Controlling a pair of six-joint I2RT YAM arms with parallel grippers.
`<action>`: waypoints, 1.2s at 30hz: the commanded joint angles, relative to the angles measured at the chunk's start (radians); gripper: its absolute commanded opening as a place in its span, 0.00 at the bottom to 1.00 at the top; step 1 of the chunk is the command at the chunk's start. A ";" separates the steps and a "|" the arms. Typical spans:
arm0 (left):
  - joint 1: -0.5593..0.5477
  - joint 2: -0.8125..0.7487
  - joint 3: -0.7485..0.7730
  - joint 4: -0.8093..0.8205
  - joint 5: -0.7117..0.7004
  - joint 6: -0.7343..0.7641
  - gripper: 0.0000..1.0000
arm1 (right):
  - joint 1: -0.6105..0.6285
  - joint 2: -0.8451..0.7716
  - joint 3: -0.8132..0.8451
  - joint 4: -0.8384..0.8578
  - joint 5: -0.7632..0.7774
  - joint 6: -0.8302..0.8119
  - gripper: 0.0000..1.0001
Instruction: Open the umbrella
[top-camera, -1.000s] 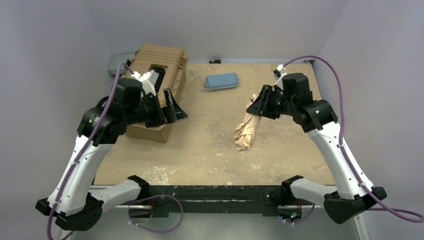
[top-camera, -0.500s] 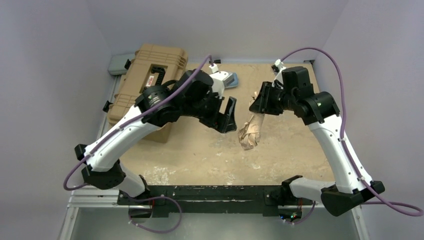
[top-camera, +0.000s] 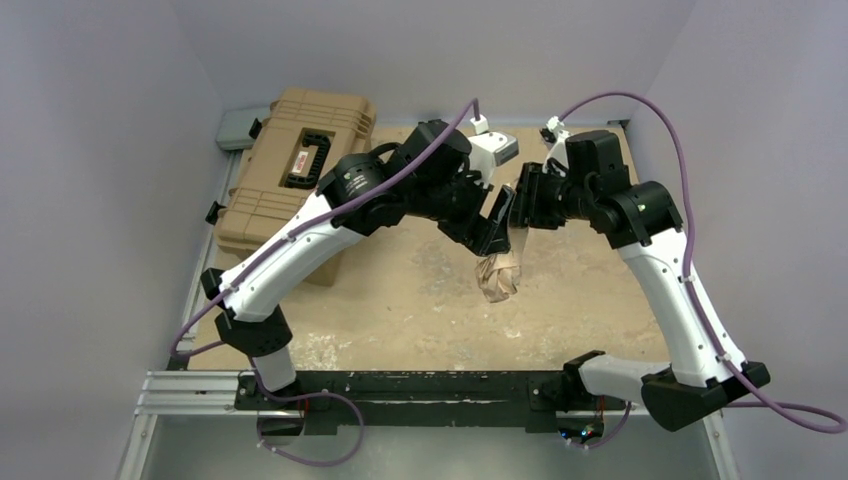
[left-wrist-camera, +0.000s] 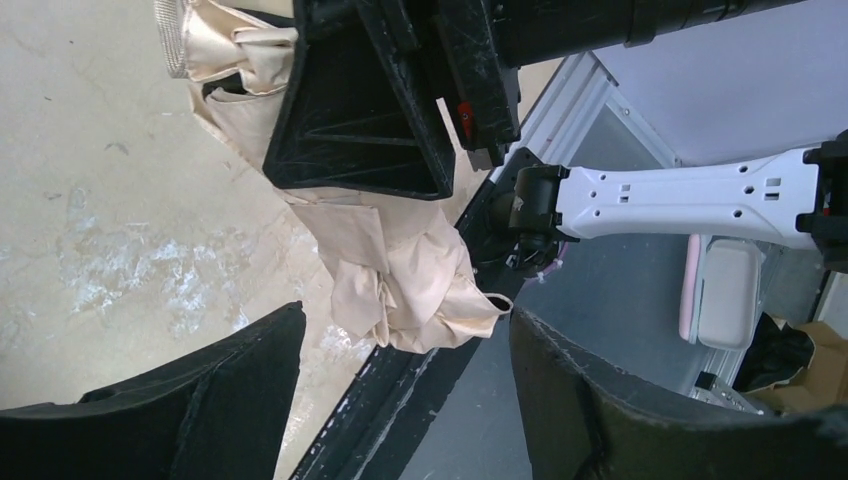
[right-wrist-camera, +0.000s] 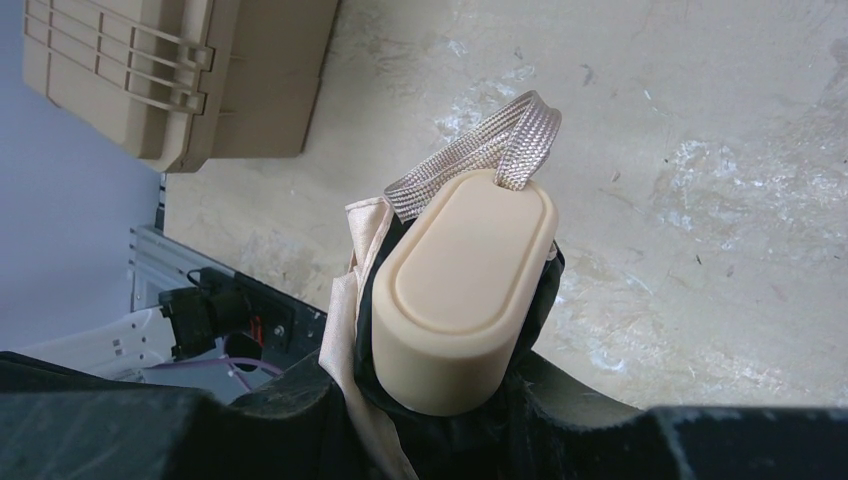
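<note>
now the right gripper (top-camera: 524, 203) is clamping the umbrella (top-camera: 497, 272) just under its handle (right-wrist-camera: 465, 290), so the folded bundle is hanging above the table (top-camera: 400, 300). the left gripper (left-wrist-camera: 405, 320) is gaping wide, with loose cloth showing between its fingers. ideally it is closing firmly on the canopy and pulling straight away from the handle. pale walls (top-camera: 100, 150) are enclosing the scuffed sandy surface, and a tan case (top-camera: 300, 170) is sitting at its left edge.

Folded pale beige umbrella (top-camera: 499, 272), cloth crumpled, slants with its oblong handle (right-wrist-camera: 460, 290) raised.
</note>
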 joint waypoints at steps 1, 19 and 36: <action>-0.011 0.031 0.058 -0.008 0.029 0.031 0.72 | 0.006 0.009 0.074 0.036 -0.043 -0.024 0.00; -0.015 0.074 0.079 -0.047 -0.034 0.027 0.62 | 0.006 0.027 0.135 0.030 -0.086 -0.033 0.00; -0.015 0.081 0.123 -0.023 -0.162 -0.002 0.47 | 0.006 0.016 0.147 0.034 -0.153 -0.044 0.00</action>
